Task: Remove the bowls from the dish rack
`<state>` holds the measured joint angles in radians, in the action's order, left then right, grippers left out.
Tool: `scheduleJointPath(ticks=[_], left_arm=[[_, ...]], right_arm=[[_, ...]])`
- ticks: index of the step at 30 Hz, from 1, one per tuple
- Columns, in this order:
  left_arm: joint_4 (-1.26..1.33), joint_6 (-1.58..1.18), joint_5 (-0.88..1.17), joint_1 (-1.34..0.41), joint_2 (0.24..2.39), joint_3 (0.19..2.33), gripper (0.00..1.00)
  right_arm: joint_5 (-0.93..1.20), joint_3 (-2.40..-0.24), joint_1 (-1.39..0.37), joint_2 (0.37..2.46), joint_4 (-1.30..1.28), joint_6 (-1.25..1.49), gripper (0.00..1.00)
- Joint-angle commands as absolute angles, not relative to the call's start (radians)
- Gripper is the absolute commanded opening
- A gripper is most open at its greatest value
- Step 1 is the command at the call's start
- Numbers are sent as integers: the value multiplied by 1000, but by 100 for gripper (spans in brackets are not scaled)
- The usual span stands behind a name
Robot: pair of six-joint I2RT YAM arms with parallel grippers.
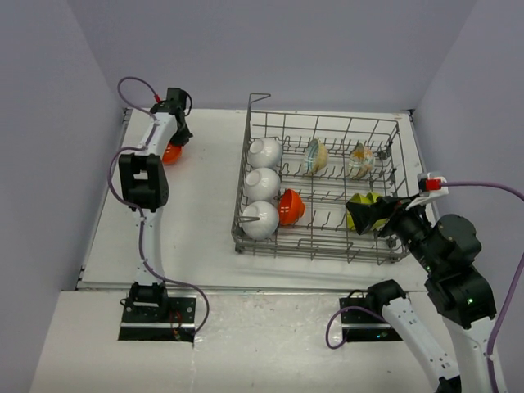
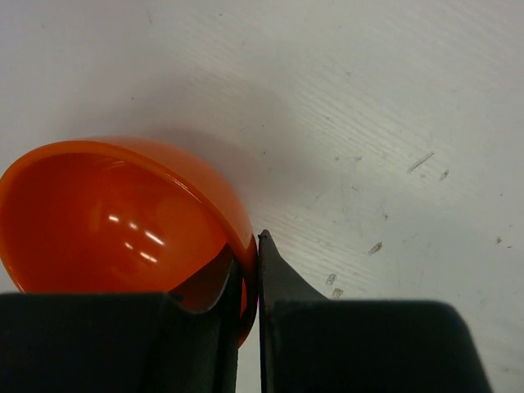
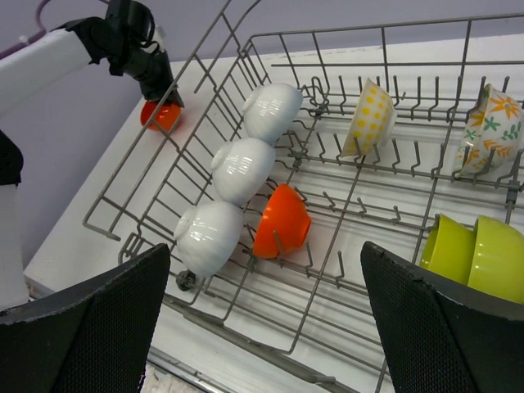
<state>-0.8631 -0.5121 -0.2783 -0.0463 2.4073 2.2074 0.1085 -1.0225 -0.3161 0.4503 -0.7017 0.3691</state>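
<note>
My left gripper [image 1: 174, 141] is at the table's far left, shut on the rim of an orange-red bowl [image 1: 170, 154], held tilted just over the tabletop. In the left wrist view its jaws [image 2: 250, 255] pinch that bowl's wall [image 2: 106, 213]. The grey wire dish rack [image 1: 315, 247] holds three white bowls [image 1: 262, 182], one orange-red bowl [image 1: 291, 207], two patterned cream bowls [image 1: 315, 155] and two lime-green bowls [image 3: 471, 254]. My right gripper [image 1: 366, 215] is open and empty above the rack's near right part, next to the green bowls. It also shows in the right wrist view [image 3: 266, 327].
The rack's taller corner post [image 1: 250, 102] stands at its far left. White tabletop [image 1: 201, 205] lies between the rack and the left arm [image 1: 143, 180]. Purple walls close in the left, back and right sides.
</note>
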Motion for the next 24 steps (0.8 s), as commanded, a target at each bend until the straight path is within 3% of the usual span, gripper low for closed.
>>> scheduleJointPath(ticks=[1, 3, 5, 9, 10, 12, 18, 24], left_arm=[[-918, -503, -307, -41, 2381, 2294, 0], [-856, -503, -302, -41, 2362, 2226, 2], [-867, -492, -287, -41, 2390, 2236, 15], [-894, -482, -276, -41, 2425, 2272, 16], [-891, -482, -276, -43, 2405, 2261, 24], [-874, -483, -281, -43, 2370, 2223, 67], [-844, -485, -265, -64, 2110, 2189, 100], [-776, -443, -180, -307, 1794, 2215, 100]], right_arm=[[152, -1046, -321, 437, -680, 356, 99], [149, -1036, -321, 425, -664, 354, 99], [147, -1037, -321, 420, -654, 354, 99], [155, -1042, -321, 429, -647, 357, 99], [156, -1039, -321, 431, -646, 357, 99], [152, -1034, -321, 440, -640, 360, 99], [169, -1028, -321, 509, -617, 388, 99], [155, -1012, -321, 514, -584, 403, 99]])
